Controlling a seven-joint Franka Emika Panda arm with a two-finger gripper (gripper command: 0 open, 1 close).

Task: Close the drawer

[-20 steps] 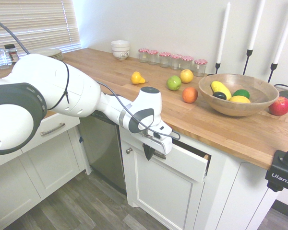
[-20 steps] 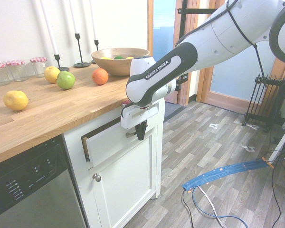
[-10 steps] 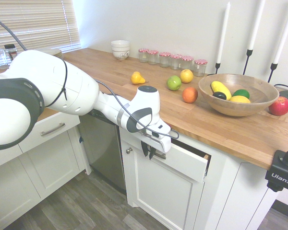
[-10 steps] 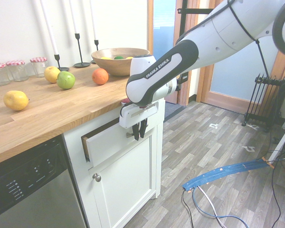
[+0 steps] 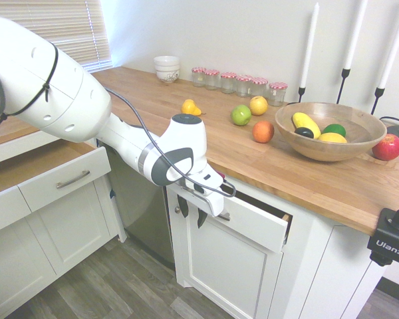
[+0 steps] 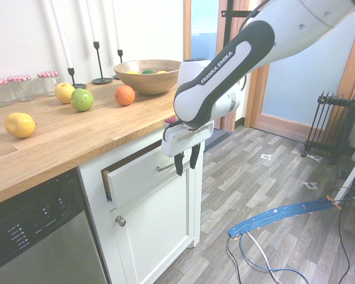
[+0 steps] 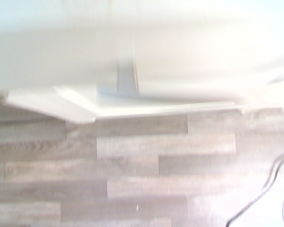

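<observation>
A kitchen with white cabinets, a grey wood-plank floor (image 6: 266, 195) and a long butcher-block counter (image 5: 306, 174) running along a white wall. Under the counter's front edge, the drawer (image 5: 253, 224) stands partly pulled out, its white front tilted away from the cabinet face so a dark gap and a strip of bare wood show at its right end in the first exterior view. Its slim silver handle (image 6: 164, 167) sits on the front, beside the arm's fingers. The gripper (image 6: 185, 163) hangs in front of the drawer front, fingers pointing down and parted, with nothing between them; it stands just off the handle rather than around it. Below the drawer is a white cabinet door with a small round knob (image 6: 120, 220), and a dark dishwasher (image 6: 35, 236) stands to its left in the second exterior view. On the counter are a wooden bowl (image 5: 330, 131) holding fruit, loose fruit, 6 red-lidded jars (image 5: 239, 82), stacked white bowls (image 5: 167, 68) and 3 tall white candles (image 5: 354, 40). The wrist view is blurred, showing white cabinetry above floor planks.
</observation>
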